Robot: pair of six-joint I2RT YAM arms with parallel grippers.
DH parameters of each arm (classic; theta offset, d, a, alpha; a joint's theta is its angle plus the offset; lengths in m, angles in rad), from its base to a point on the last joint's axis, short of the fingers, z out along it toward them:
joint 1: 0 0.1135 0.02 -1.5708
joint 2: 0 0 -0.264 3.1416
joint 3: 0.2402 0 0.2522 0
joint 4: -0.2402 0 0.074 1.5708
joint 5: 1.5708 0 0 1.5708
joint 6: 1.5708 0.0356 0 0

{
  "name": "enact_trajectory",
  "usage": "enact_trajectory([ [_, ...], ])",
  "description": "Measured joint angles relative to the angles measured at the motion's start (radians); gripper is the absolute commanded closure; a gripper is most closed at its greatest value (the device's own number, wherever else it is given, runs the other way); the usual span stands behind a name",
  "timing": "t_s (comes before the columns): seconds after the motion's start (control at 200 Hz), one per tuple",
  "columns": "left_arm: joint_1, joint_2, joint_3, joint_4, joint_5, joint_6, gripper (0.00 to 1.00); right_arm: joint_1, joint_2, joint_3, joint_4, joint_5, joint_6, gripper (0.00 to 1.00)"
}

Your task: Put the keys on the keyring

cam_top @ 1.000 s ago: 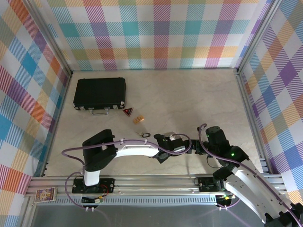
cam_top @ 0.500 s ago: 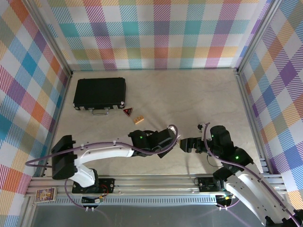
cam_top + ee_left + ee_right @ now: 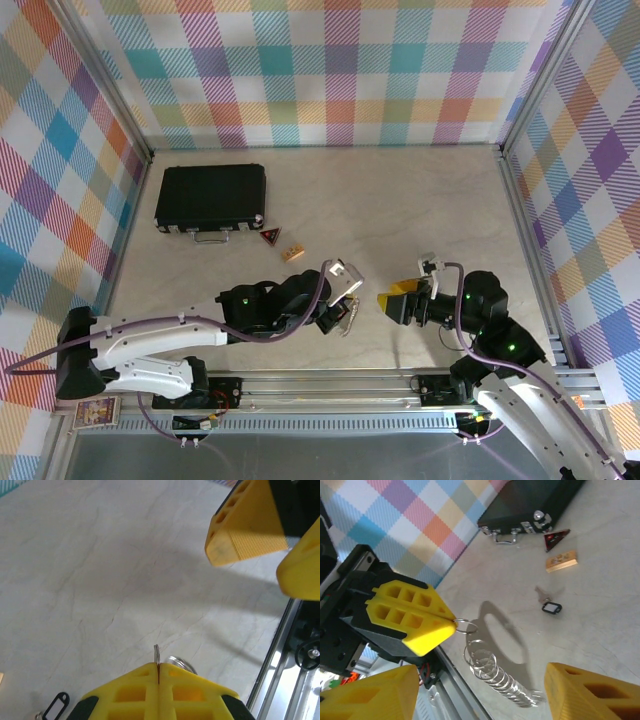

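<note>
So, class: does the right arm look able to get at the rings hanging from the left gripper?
Probably yes: the rings hang free under the shut left gripper, and the open right gripper faces them with nothing between.

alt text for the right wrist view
The shut left gripper dangles a chain of silver rings over the table, between the yellow fingers of the open right gripper. Beyond lie a key, black keyring, wooden block, red tag and black case.

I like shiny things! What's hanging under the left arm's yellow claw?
A chain of silver wire rings dangles from the shut left gripper, pinched by its top ring, with the table beneath. The bit of ring between the fingers is hidden.
</note>
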State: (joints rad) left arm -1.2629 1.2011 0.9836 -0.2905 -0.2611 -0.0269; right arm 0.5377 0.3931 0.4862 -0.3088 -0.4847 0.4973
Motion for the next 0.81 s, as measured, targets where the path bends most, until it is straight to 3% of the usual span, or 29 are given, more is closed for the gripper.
enact_trajectory([
  [0.41,0.0,-0.018,-0.079,0.173,0.046,0.027,1.0,0.028,-0.032,-0.034,0.067,-0.048,0.019,0.55],
  [0.805,0.0,-0.206,-0.238,0.436,0.203,0.05,1.0,0.051,-0.197,-0.085,0.193,-0.091,0.011,0.56],
])
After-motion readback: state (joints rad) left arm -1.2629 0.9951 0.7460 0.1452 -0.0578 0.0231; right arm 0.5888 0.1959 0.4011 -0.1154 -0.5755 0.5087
